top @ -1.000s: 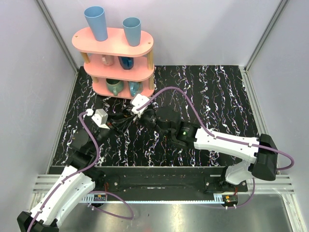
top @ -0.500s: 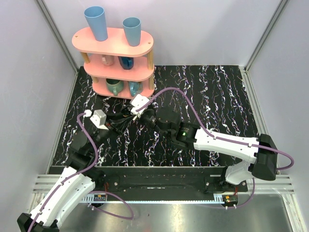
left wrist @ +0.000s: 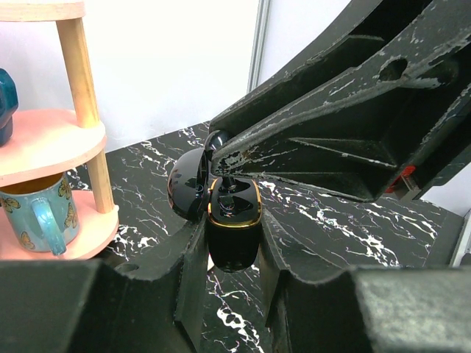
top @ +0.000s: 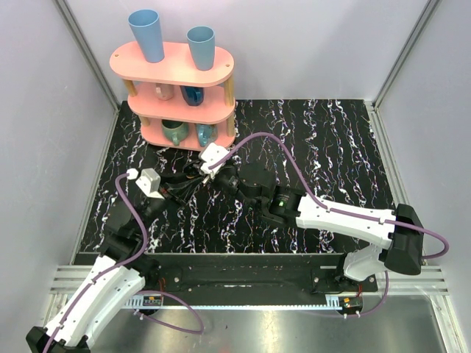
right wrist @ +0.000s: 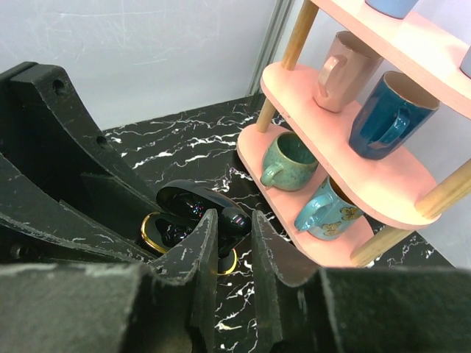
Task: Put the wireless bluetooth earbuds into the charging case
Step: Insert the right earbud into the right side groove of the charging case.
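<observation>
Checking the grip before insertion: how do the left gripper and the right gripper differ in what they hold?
The left gripper clamps the glossy black charging case, lid open; the right gripper pinches a much smaller black earbud. The left gripper grips the case from its sides; the right gripper hangs over its gold-rimmed opening. Both are shut on their loads.

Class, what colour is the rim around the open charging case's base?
Gold, on the glossy black hinged charging case; clearest in the left wrist view.
</observation>
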Robot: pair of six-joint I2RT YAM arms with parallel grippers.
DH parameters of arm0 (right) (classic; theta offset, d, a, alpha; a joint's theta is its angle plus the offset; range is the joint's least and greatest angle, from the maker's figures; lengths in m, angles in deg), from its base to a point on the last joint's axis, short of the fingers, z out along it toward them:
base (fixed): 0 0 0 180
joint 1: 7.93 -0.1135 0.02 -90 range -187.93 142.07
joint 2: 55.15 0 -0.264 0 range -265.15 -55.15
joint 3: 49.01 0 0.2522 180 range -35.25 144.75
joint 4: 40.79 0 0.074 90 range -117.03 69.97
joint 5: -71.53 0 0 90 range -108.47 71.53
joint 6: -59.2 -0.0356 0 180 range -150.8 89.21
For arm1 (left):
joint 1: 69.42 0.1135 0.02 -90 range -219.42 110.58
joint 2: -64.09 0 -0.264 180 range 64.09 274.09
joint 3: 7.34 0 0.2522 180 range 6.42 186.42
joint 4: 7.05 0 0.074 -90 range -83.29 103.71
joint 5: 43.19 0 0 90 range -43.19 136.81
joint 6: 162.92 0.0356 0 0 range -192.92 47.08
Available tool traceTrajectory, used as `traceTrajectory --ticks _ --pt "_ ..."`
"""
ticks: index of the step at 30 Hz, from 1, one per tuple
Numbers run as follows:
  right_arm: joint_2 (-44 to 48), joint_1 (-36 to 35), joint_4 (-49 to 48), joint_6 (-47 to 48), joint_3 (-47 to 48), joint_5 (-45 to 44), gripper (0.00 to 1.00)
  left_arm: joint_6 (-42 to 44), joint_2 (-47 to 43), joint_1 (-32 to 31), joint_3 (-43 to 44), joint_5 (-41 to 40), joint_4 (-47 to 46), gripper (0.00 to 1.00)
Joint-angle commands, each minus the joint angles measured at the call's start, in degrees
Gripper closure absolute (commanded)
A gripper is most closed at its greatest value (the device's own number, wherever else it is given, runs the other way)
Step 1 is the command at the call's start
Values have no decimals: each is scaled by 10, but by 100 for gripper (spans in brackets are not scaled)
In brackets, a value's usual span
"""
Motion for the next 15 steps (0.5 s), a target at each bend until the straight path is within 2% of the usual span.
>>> traceTrajectory --ticks 1,15 --pt "16 -5 18 -28 1 33 80 -5 -11 1 11 -13 -59 100" --pt "23 -7 43 5 11 15 81 4 -11 1 10 -26 -62 100"
